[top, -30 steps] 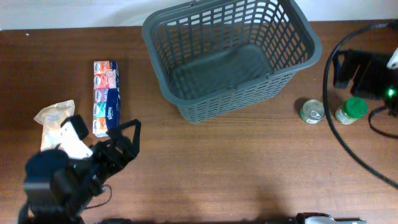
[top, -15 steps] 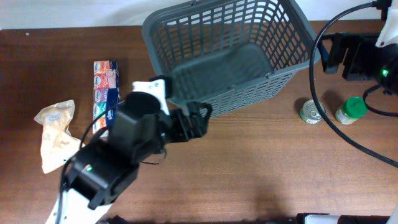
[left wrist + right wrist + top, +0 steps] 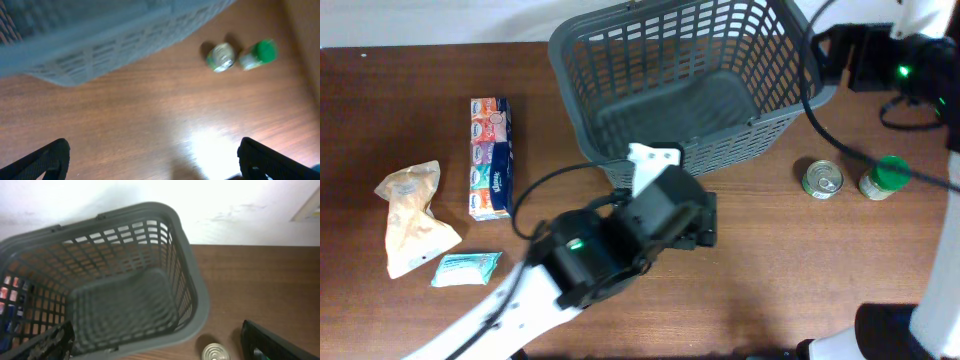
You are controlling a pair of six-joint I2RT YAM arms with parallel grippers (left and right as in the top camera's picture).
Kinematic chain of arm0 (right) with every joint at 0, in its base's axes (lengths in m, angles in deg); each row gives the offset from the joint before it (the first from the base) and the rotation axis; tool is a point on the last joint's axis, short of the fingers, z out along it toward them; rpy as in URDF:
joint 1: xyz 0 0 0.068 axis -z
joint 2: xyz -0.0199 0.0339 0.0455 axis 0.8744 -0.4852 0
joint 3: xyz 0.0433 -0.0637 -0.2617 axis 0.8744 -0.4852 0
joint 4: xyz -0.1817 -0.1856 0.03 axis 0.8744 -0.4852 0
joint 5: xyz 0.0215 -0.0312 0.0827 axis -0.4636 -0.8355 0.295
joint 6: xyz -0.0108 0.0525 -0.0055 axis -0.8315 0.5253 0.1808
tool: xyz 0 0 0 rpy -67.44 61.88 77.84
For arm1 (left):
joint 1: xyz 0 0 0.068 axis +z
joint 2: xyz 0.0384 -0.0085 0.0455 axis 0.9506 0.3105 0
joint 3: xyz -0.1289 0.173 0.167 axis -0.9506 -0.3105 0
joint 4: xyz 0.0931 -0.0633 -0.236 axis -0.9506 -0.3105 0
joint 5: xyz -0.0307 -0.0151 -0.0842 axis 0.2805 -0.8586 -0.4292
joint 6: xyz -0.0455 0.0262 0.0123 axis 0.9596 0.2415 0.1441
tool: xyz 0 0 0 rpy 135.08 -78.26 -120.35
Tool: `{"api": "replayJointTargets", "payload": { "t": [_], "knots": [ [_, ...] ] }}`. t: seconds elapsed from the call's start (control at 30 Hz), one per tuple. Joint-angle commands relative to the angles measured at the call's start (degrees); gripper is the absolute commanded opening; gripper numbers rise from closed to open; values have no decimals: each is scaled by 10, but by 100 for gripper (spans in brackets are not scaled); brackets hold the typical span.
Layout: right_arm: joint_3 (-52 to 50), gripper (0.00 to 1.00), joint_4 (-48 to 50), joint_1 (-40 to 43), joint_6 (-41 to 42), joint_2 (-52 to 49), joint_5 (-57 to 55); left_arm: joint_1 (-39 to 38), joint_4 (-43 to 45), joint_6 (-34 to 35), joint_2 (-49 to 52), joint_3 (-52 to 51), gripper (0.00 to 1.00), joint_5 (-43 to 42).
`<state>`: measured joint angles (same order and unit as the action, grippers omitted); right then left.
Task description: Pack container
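We see a brown wooden table (image 3: 770, 280) filling most of the overhead view, its grain running left to right. A pale glare lies on it in the left wrist view. Behind its far edge stands a plain white wall (image 3: 225, 205).

The container (image 3: 650, 60) sits at the far middle of the table, upright and slightly turned. Only its bare grey bottom shows inside.

The left arm reaches across the middle of the table. The left gripper (image 3: 152, 147) hangs above bare wood just in front of the container's near wall, fingers spread wide and holding nothing. The right gripper (image 3: 157, 327) hangs by the container's right rim, looking down into it — its fingers also spread wide, nothing between them.

On the left, well apart from the container, lies a long tissue pack (image 3: 490, 158). Further left is a crumpled tan bag (image 3: 410, 215), and a small teal packet (image 3: 465, 268) lies just beside the bag's near end.

To the right of the container stand a tin can (image 3: 822, 179) and a green-lidded jar (image 3: 885, 177) — side by side, a small gap between them.
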<state>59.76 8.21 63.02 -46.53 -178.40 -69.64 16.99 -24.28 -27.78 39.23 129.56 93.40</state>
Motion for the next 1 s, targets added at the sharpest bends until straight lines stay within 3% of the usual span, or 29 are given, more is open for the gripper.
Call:
{"api": "replayJointTargets", "payload": {
  "t": [0.0, 0.5, 0.87, 0.97],
  "knots": [
    [5, 99, 9, -1, -35, -13, 35, -8, -13, 5, 46, 10, 99, 24],
    [3, 99, 61, -1, -40, -22, 66, -8, -24, 5, 172, 10, 99, 5],
    [3, 99, 62, -1, -38, -64, 106, -8, -28, 4, 182, 10, 99, -12],
    [3, 99, 62, -1, -40, -72, 123, -8, -31, -26, 182, 10, 96, -12]
  ]
}}
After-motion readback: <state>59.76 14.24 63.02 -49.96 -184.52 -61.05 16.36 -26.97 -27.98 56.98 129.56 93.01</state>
